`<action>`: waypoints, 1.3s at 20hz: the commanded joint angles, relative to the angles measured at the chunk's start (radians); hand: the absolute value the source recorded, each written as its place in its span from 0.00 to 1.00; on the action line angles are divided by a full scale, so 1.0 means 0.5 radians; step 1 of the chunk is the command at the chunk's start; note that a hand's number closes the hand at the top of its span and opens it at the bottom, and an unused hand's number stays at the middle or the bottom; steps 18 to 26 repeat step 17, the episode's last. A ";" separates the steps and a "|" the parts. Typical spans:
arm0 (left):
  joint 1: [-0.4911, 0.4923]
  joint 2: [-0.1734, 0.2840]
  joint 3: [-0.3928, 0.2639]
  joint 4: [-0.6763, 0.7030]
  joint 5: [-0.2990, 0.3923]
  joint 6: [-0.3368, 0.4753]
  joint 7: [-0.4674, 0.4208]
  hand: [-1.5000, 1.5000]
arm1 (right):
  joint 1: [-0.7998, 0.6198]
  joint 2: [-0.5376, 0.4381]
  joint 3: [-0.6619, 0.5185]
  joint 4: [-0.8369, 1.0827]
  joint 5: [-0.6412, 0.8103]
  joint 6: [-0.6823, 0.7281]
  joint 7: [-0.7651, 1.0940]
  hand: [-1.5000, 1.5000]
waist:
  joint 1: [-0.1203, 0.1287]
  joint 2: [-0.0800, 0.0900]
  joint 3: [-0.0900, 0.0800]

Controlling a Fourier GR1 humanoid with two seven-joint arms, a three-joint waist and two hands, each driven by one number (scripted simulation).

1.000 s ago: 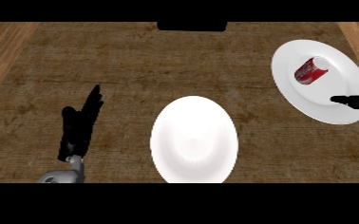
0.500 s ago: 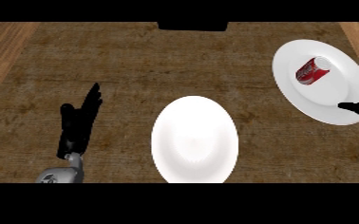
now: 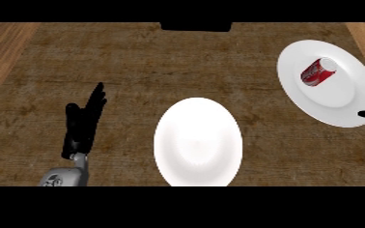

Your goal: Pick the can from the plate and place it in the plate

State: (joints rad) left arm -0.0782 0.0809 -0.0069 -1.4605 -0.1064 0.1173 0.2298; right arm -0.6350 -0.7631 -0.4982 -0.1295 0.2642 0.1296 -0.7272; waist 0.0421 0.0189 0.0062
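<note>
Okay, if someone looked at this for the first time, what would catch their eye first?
Probably the red soda can, standing upright on the round white plate at the right edge of the brown wooden counter. Next, the bare white plate at centre front, and the black left hand resting open at the lower left, fingers up.

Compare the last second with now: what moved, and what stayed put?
The right hand slid back toward the right edge; only a dark tip shows over the right plate. The can, centre plate and resting left hand are unchanged. Nothing was grasped.
</note>
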 commanded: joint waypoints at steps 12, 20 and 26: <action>0.033 -0.027 -0.037 -0.027 -0.009 -0.011 -0.016 0.50 | 0.143 -0.151 -0.136 0.030 -0.106 -0.081 -0.035 0.00 | 0.019 0.010 0.007; 0.020 -0.025 -0.017 -0.018 0.002 -0.008 -0.016 0.50 | 0.196 -0.184 -0.115 0.033 -0.080 -0.088 -0.025 0.00 | 0.014 0.008 0.006; 0.020 -0.025 -0.017 -0.018 0.002 -0.008 -0.016 0.50 | 0.196 -0.184 -0.115 0.033 -0.080 -0.088 -0.025 0.00 | 0.014 0.008 0.006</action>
